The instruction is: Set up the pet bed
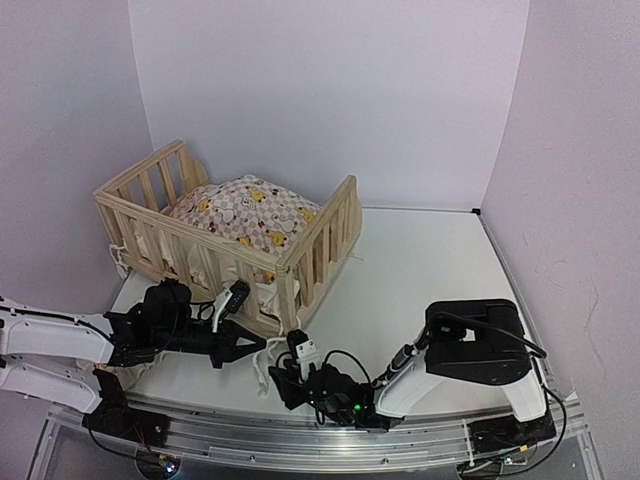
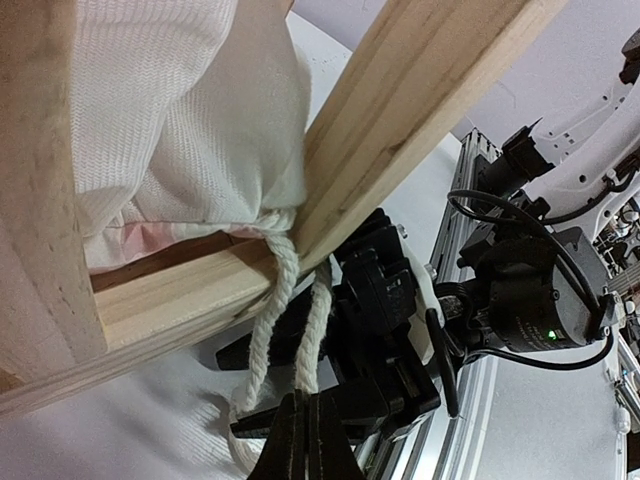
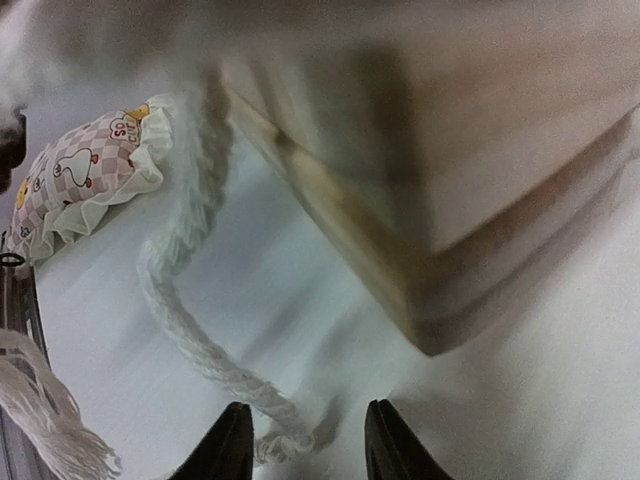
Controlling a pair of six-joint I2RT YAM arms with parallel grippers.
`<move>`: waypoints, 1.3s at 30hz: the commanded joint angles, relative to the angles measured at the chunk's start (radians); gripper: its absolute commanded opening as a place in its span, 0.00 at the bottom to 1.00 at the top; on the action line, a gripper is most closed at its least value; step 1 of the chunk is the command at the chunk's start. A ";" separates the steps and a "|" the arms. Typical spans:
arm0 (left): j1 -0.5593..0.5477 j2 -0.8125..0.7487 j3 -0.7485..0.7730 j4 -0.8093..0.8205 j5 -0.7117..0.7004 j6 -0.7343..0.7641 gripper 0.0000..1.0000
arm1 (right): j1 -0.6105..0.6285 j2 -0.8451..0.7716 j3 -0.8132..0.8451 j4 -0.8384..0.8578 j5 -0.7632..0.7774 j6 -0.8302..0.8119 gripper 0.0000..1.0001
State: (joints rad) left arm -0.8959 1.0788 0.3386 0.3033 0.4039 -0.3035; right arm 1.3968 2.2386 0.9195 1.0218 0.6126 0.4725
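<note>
The pine pet bed frame stands at the back left of the table, with the checked duck cushion inside it. My left gripper is at the frame's near corner. In the left wrist view it is shut on a white tie string that hangs from the cloth's corner at the bottom rail. My right gripper is close by, low on the table. In the right wrist view it is open, with a loose string end lying between the fingers, below the corner post.
An aluminium rail with cables runs along the near edge. White walls enclose the table at the back and both sides. The white tabletop stretches right of the bed. The right arm's body is close beside my left gripper.
</note>
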 commanded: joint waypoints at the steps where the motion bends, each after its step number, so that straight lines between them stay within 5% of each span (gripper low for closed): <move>1: 0.000 0.010 0.017 0.027 -0.017 0.008 0.00 | -0.008 0.040 0.018 0.017 -0.009 0.034 0.25; 3: 0.000 0.008 0.017 0.026 -0.012 0.012 0.00 | -0.008 0.035 0.004 0.020 -0.008 0.041 0.06; 5: 0.000 0.006 0.022 0.006 -0.009 0.019 0.00 | -0.008 0.004 -0.027 0.021 -0.034 0.041 0.00; 9: -0.005 0.022 0.006 -0.033 0.017 -0.025 0.00 | -0.003 -0.127 -0.115 0.002 -0.131 0.002 0.00; 17: -0.037 0.190 0.038 0.172 0.068 0.053 0.02 | 0.000 -0.330 -0.136 -0.181 -0.421 0.048 0.00; 21: -0.037 0.130 0.031 0.090 0.147 0.054 0.30 | -0.002 -0.388 -0.185 -0.181 -0.481 0.102 0.00; 27: -0.037 -0.036 -0.064 0.174 0.169 -0.036 0.50 | -0.005 -0.405 -0.198 -0.180 -0.552 0.113 0.00; 39: -0.031 0.206 0.029 0.255 -0.092 -0.281 0.43 | -0.010 -0.391 -0.195 -0.171 -0.542 0.136 0.00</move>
State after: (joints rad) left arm -0.9424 1.2598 0.3224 0.4801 0.4487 -0.4678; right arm 1.3907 1.8580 0.7231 0.8394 0.0782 0.5959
